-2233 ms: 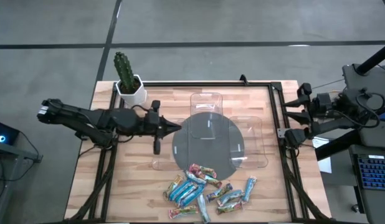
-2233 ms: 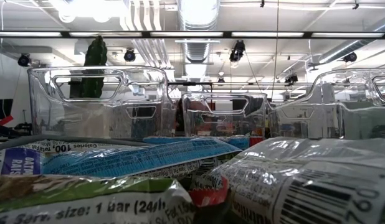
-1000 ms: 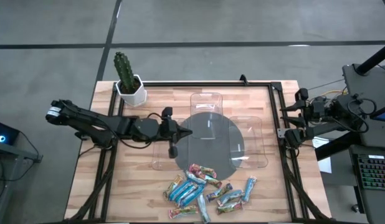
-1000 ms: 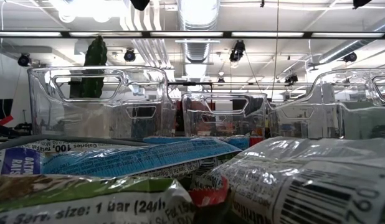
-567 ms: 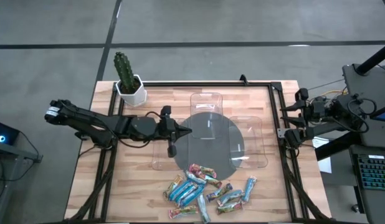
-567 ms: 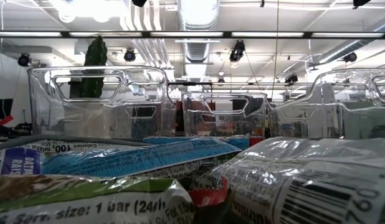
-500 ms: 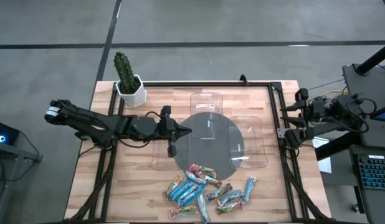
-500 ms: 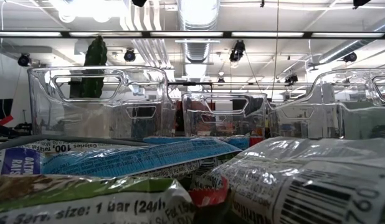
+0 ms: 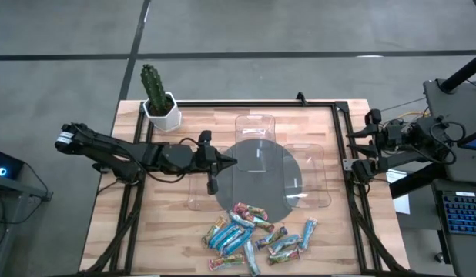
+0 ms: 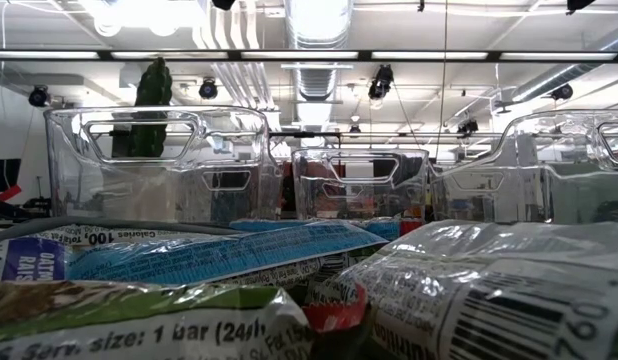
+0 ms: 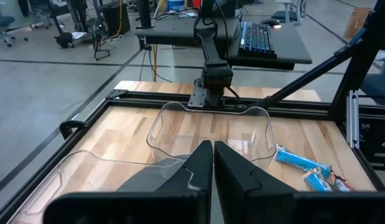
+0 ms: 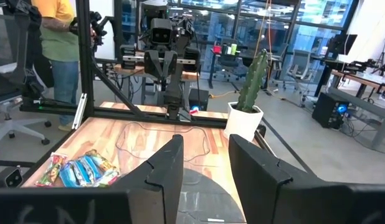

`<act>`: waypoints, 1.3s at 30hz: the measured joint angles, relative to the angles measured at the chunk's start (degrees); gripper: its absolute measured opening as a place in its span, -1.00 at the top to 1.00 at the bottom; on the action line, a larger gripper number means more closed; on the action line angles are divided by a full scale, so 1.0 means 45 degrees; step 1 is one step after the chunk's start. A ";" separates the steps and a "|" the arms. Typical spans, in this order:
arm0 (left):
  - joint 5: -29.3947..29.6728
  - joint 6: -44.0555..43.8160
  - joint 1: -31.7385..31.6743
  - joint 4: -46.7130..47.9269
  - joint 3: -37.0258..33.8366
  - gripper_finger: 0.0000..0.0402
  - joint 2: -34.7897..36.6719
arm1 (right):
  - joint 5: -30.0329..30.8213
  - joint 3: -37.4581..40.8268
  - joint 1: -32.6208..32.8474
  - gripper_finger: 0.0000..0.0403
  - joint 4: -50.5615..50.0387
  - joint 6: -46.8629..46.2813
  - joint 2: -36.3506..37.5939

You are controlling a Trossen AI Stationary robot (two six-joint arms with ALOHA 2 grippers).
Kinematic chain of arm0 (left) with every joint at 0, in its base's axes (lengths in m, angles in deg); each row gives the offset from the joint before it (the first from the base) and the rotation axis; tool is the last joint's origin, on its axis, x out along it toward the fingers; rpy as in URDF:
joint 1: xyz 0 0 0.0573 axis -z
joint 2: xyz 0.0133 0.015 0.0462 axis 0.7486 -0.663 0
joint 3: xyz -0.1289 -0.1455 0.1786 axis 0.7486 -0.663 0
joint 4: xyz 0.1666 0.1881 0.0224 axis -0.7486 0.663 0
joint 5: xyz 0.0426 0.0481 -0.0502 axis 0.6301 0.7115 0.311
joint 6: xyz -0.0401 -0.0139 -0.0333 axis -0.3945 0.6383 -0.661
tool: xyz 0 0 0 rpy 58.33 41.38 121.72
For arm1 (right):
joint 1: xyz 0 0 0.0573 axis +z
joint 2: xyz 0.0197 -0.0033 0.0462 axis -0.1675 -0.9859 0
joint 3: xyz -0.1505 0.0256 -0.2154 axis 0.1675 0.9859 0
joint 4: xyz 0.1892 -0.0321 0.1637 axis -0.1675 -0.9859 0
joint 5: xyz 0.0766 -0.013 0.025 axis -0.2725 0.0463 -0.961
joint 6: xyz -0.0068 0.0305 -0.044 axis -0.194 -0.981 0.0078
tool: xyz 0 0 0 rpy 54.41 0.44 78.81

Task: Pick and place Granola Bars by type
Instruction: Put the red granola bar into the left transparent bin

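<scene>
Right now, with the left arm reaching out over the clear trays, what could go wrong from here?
The left gripper hangs with shut fingers over the rim of a clear tray; dropping straight down could knock the tray aside.

The granola bars lie heaped and overlapping near the table's front edge, so a grasp may catch two or drag neighbours off.

The trays are transparent, so their rims may be misjudged.

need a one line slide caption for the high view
Left hand, shut, reaches over the clear trays while granola bars lie piled at the table's near edge; right hand waits at the side.
</scene>
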State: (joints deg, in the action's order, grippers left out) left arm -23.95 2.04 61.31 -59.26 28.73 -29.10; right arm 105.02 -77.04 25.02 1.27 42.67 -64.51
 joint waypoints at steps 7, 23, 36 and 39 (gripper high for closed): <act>0.0001 -0.0262 -0.0002 -0.0070 0.0000 1.00 0.0000 | -0.0019 0.0000 -0.0005 0.42 0.0000 0.0034 0.0000; 0.0005 -0.1737 -0.0003 -0.1128 -0.0015 1.00 -0.0016 | -0.0049 0.0000 -0.0001 0.40 0.0070 -0.0333 -0.0062; 0.0000 -0.5454 -0.0003 -0.2440 -0.0015 1.00 -0.0029 | -0.0087 0.0015 -0.0002 0.41 0.4144 -0.1093 -0.2160; 0.0000 -0.7013 0.0001 -0.2438 -0.0015 1.00 -0.0077 | -0.0074 0.0015 0.0000 0.42 0.4986 -0.1726 -0.3123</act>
State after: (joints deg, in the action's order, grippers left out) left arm -23.95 -29.52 61.31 -70.23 28.66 -29.45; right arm 104.68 -76.98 25.02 23.71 34.90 -78.56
